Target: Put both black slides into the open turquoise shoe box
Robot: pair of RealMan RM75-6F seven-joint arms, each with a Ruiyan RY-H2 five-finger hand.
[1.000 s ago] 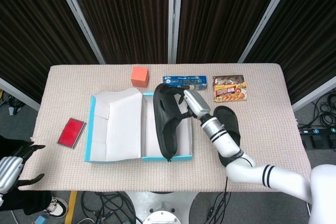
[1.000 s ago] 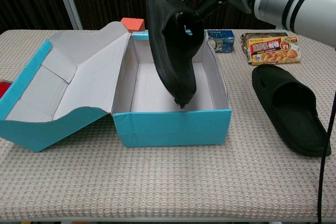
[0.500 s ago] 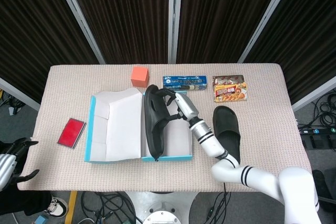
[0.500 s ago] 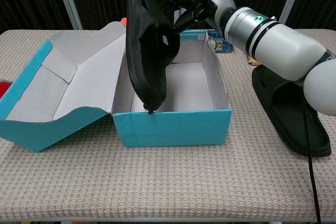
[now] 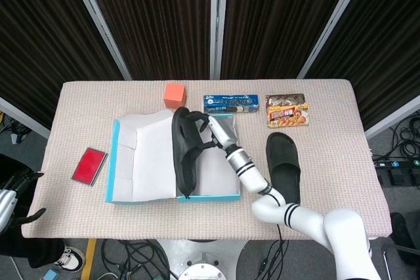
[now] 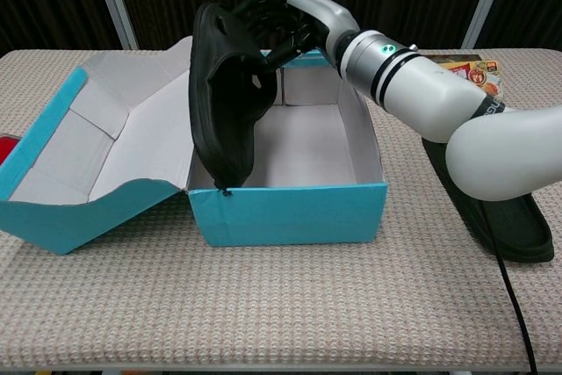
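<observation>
My right hand (image 5: 209,126) (image 6: 277,24) grips a black slide (image 5: 184,151) (image 6: 224,98) by its strap, holding it on edge over the left side of the open turquoise shoe box (image 5: 226,195) (image 6: 290,212). The slide's toe hangs down near the box's front left corner. The second black slide (image 5: 283,163) (image 6: 518,234) lies flat on the table right of the box, partly hidden by my right forearm in the chest view. My left hand (image 5: 10,195) shows at the far left edge, off the table, fingers apart and holding nothing.
The box lid (image 5: 141,155) (image 6: 97,142) lies open to the left. A red card (image 5: 88,166) lies left of it. Behind the box are an orange cube (image 5: 174,94), a blue packet (image 5: 230,103) and a snack bag (image 5: 287,110).
My right hand has carried the slide leftward across the box, from its right side to its left wall. My left hand has drifted further toward the left edge.
</observation>
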